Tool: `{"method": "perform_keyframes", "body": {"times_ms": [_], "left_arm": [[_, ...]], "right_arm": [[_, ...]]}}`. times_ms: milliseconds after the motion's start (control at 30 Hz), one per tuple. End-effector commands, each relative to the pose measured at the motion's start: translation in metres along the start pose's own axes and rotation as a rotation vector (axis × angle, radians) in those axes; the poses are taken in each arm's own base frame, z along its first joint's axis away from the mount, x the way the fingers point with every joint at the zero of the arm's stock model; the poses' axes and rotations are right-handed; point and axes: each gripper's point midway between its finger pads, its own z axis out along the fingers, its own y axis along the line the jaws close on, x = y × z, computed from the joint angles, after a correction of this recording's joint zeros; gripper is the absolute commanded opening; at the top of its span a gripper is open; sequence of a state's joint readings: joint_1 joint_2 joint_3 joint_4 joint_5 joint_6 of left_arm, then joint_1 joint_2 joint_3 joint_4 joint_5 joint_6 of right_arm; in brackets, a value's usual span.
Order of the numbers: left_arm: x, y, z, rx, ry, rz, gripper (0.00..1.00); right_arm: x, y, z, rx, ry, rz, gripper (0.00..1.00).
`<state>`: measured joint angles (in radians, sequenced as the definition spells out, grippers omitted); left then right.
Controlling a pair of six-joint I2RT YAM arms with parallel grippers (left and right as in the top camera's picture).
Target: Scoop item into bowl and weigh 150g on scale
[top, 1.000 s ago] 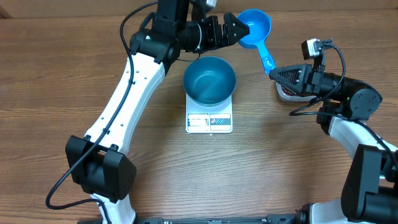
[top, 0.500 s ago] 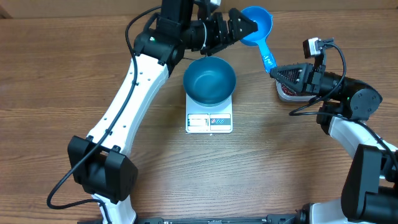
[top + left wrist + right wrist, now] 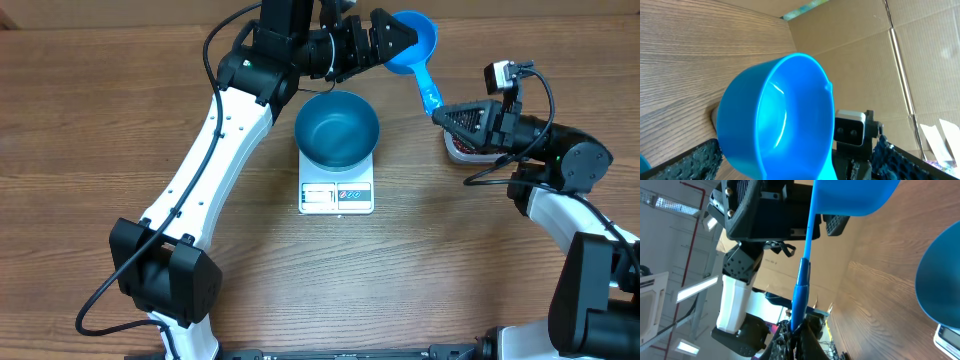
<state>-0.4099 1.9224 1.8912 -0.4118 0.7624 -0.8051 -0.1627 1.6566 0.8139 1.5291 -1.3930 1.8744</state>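
Evidently the right claw [image 3: 441, 113] pinches the scoop [image 3: 412, 42] by its handle end, and the left claw [image 3: 398, 36] gapes around its empty cup. Beans [image 3: 458, 149] seem to lie right, under that claw; the bowl [image 3: 337, 135] sits empty on the scale [image 3: 337, 196]. Left should clamp firmly before right releases.

The round deep blue plastic bowl [image 3: 337, 130] sits on the flat white square scale [image 3: 336, 196], mid-way across the wooden table [image 3: 100, 120]. The small blue handled plastic scoop [image 3: 412, 42] is at the bowl's 1 o'clock. The clear plastic tub [image 3: 462, 157] lies at its 3 o'clock, under the right gripper [image 3: 437, 113].
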Motion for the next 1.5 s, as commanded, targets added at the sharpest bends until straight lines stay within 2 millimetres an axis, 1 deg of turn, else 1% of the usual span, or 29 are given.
{"method": "perform_keyframes", "body": {"times_ms": [0,67,100,233,333,367,500,600,833,900,1000,1067,1200,1367,1467], "left_arm": [[-0.003,-0.007,-0.009,0.031,0.003,0.03,1.0],[-0.001,-0.013,-0.009,0.06,0.019,0.048,0.99],[-0.001,-0.01,-0.009,0.048,0.015,0.064,1.0],[0.0,0.015,-0.009,-0.069,-0.008,0.0,0.98],[0.006,0.019,-0.009,-0.088,0.012,-0.046,0.98],[0.01,0.016,-0.008,-0.07,0.031,-0.069,1.0],[0.018,-0.011,-0.009,0.063,0.104,-0.085,1.0],[0.022,-0.022,-0.007,0.105,0.13,-0.114,1.0],[0.046,-0.039,0.01,0.117,0.182,-0.113,0.78],[0.048,-0.039,0.014,0.107,0.176,-0.109,0.72],[0.049,-0.04,0.018,0.093,0.16,-0.102,0.57],[0.047,-0.039,0.018,0.086,0.151,-0.101,0.51],[0.043,-0.036,0.019,0.068,0.126,-0.098,0.46],[0.032,-0.038,0.02,0.073,0.076,-0.065,0.48],[0.027,-0.041,0.02,0.08,0.054,-0.048,0.47]], "right_arm": [[-0.006,0.031,0.004,-0.036,-0.014,-0.122,0.04],[-0.007,0.032,0.004,-0.035,-0.015,-0.141,0.04],[-0.006,0.031,0.004,-0.034,-0.013,-0.151,0.04],[-0.004,0.026,0.004,-0.019,0.008,-0.204,0.04],[-0.005,0.021,0.004,-0.008,0.015,-0.21,0.04],[-0.005,0.02,0.004,-0.007,0.013,-0.21,0.04],[-0.007,0.018,0.004,-0.006,0.005,-0.205,0.04],[-0.007,0.018,0.004,-0.006,0.005,-0.198,0.04],[-0.007,0.018,0.004,-0.006,0.005,-0.194,0.04],[-0.007,0.018,0.004,-0.006,0.005,-0.194,0.04],[-0.007,0.018,0.004,-0.006,0.006,-0.194,0.04],[-0.007,0.018,0.004,-0.006,0.005,-0.193,0.04],[-0.007,0.018,0.004,-0.006,0.006,-0.193,0.04],[-0.006,0.018,0.004,-0.005,0.011,-0.171,0.04],[-0.005,0.018,0.005,-0.003,0.019,-0.167,0.04]]}}
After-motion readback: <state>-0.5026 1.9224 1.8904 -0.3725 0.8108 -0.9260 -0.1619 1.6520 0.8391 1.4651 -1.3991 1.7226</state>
